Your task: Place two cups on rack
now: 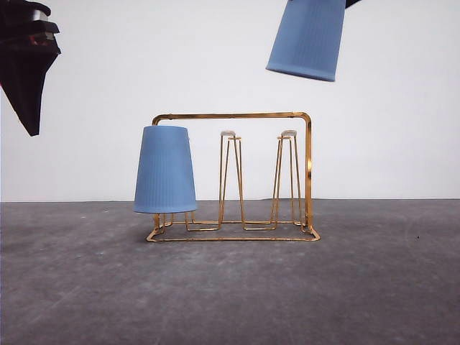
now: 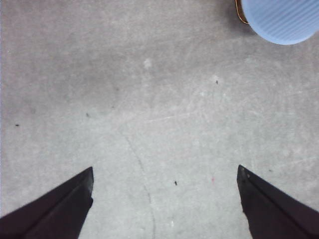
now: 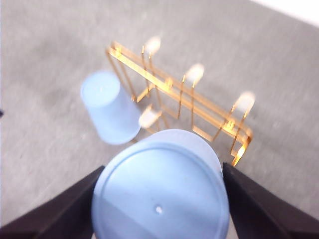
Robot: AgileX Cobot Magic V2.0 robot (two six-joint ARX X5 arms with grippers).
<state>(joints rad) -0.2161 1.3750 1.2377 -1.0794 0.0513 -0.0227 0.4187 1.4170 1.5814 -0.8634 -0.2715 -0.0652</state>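
Above the rack (image 1: pixel 233 176), mouth-down tilted cup (image 1: pixel 307 37).

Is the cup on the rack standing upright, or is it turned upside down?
Upside down: the cup sits over the rack's left peg, wide mouth downward, closed narrow base on top.

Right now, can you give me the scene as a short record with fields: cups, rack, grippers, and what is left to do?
cup on rack: one blue cup, upside down at the rack's left end
held cup: second blue cup, upside down and tilted, high above the rack's right side
rack: gold wire rack on the grey table; middle and right pegs free
right gripper: shut on the held cup
left gripper: open, holding nothing, above bare table
left to do: lower the held cup onto a free peg
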